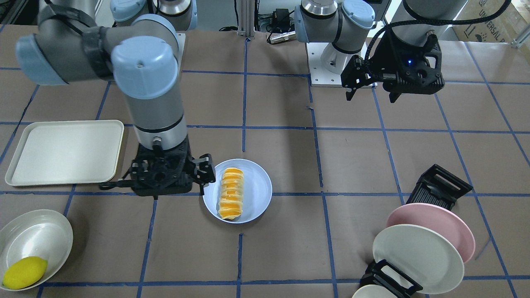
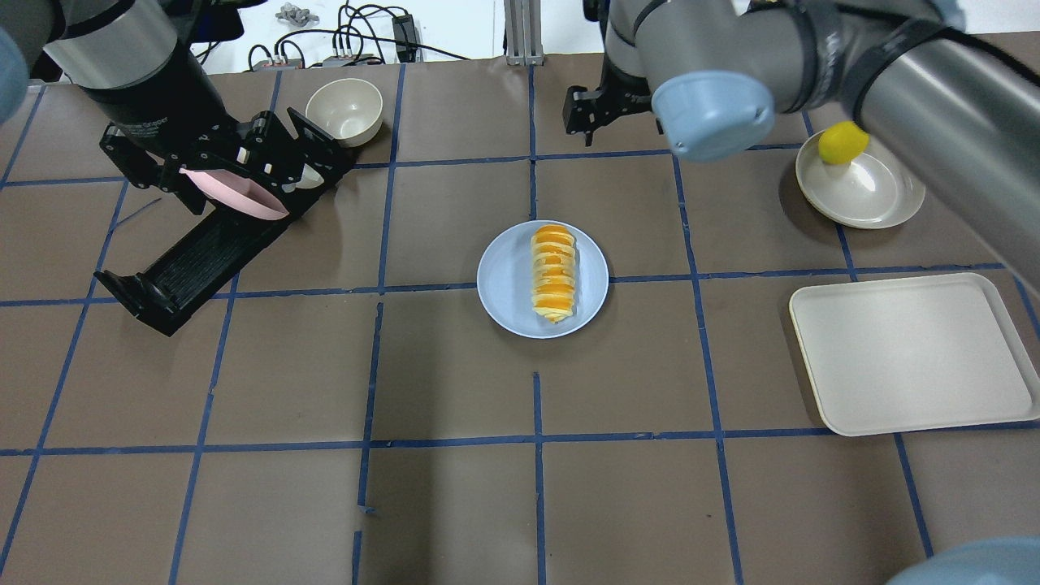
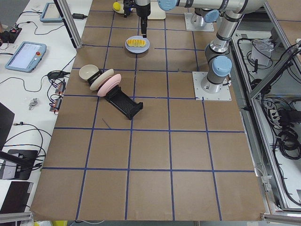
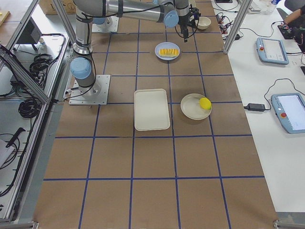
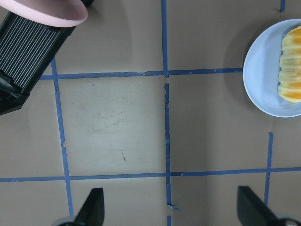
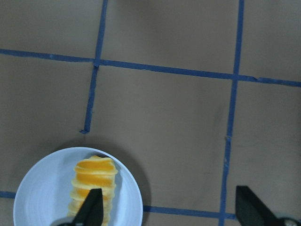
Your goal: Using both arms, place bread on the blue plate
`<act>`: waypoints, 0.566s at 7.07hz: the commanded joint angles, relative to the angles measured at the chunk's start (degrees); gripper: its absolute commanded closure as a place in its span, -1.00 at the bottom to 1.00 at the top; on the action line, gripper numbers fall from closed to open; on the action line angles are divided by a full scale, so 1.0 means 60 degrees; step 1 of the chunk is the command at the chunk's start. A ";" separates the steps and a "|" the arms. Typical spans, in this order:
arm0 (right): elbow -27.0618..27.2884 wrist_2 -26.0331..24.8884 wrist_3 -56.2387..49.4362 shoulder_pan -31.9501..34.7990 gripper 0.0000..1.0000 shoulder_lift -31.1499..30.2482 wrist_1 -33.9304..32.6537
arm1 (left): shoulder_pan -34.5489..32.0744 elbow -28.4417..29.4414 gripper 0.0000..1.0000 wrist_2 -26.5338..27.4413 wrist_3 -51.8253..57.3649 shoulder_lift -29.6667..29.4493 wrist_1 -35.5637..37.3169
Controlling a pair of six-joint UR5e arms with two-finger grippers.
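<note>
- The bread (image 2: 553, 273) lies lengthwise on the blue plate (image 2: 505, 284) at the middle of the desk (image 2: 455, 382). Both ends sit inside the rim, so it probably rests stably unaided.
- The right hand (image 1: 162, 178) hangs just beside the plate, fingers spread wide and empty; nothing needs holding.
- The left hand (image 1: 371, 89), also wide and empty, hovers well apart from the plate. The placement appears complete.

Segmented orange-brown loaf (image 2: 553, 273) lies flat on round pale-blue plate (image 2: 504, 280), lengthwise 12-to-6 overhead, offset slightly toward 3 o'clock.
</note>
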 commanded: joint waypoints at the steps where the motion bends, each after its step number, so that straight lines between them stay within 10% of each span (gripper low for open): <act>1: -0.1009 -0.0025 -0.0286 -0.0620 -1.00 -0.0476 0.2398 | -0.0045 0.0002 -0.99 -0.0002 -0.0091 -0.0044 -0.0008; 4: -0.1042 0.0223 -0.0446 -0.1863 -1.00 -0.1647 0.4924 | -0.0060 0.0191 -0.99 0.0027 -0.0106 -0.0117 0.0021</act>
